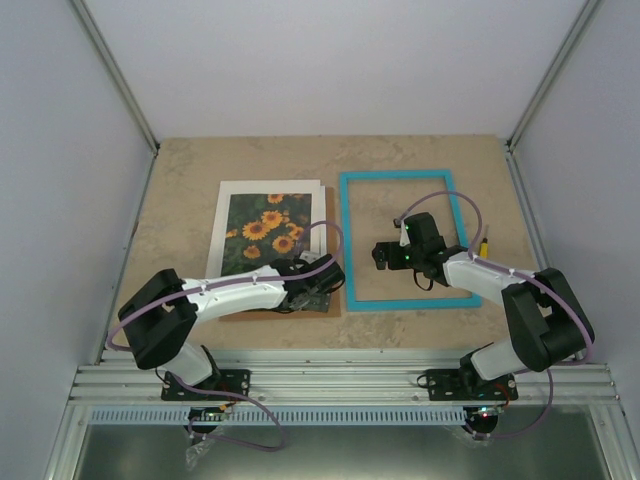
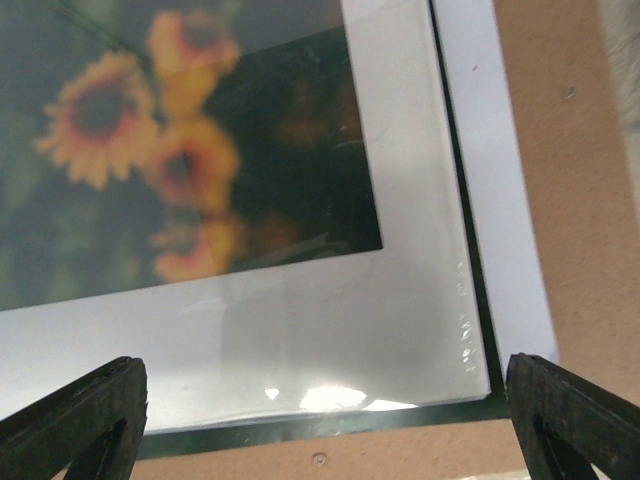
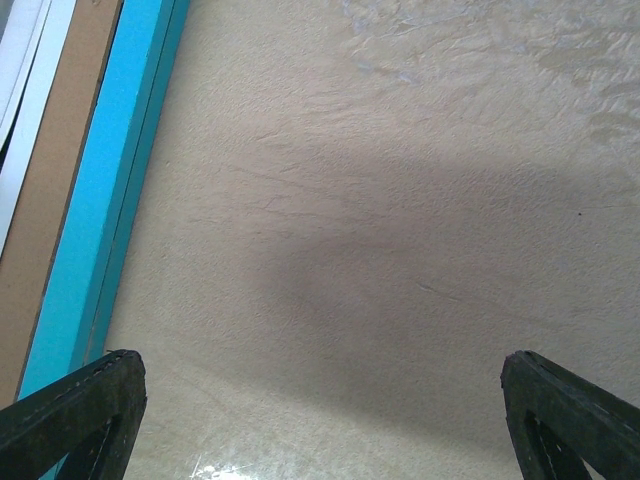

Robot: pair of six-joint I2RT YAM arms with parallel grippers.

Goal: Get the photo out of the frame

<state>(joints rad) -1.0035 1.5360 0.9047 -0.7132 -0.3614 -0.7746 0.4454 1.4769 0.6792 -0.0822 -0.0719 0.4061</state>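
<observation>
- The photo [image 1: 262,228] lies flat on the left part of the counter [image 1: 180,200], bordered by a white mat [image 2: 400,300] and resting on a brown board [image 2: 570,200].
- The frame [image 1: 346,240], turquoise and with nothing inside it, lies flat just to the right of that stack.
- The left hand [image 1: 318,292] hangs over the stack's near right corner, released, grasping nothing.
- The right hand [image 1: 383,257] is inside the frame's opening above bare counter, also released and grasping nothing.
</observation>
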